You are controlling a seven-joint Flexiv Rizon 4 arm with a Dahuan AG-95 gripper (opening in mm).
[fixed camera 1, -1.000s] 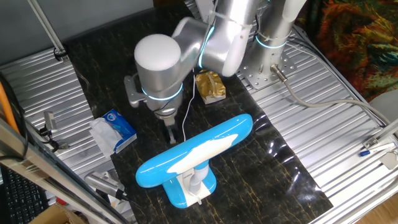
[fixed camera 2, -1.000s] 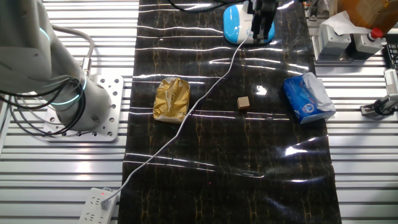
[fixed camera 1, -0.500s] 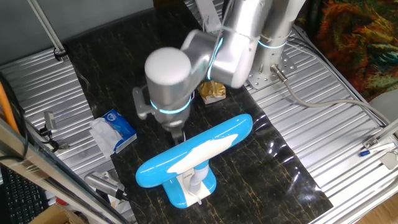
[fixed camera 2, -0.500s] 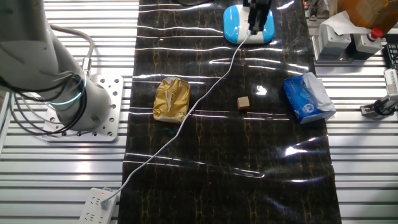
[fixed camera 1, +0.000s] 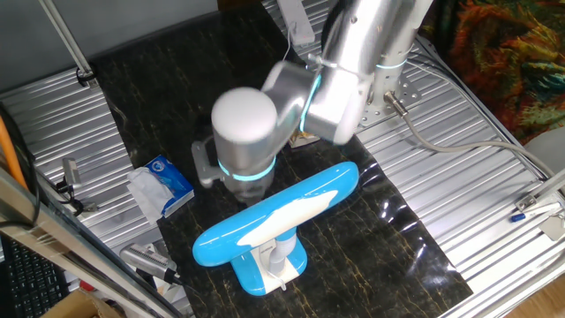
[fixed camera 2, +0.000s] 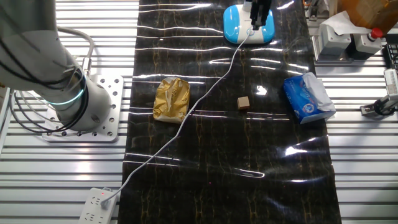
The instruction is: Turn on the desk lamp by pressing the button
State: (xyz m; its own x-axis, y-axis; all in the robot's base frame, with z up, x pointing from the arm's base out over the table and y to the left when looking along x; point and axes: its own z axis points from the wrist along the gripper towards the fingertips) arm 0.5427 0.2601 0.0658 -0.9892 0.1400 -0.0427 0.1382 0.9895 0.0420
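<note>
One gripper hangs over your desk lamp base, presumably to reach the button; the fingers are closed.

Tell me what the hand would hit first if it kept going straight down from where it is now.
Most likely the desk lamp's base. The hand points down right over it, beside where the white cord joins. In the other view the lamp's head hides the fingertips, so depth and contact are uncertain.
</note>
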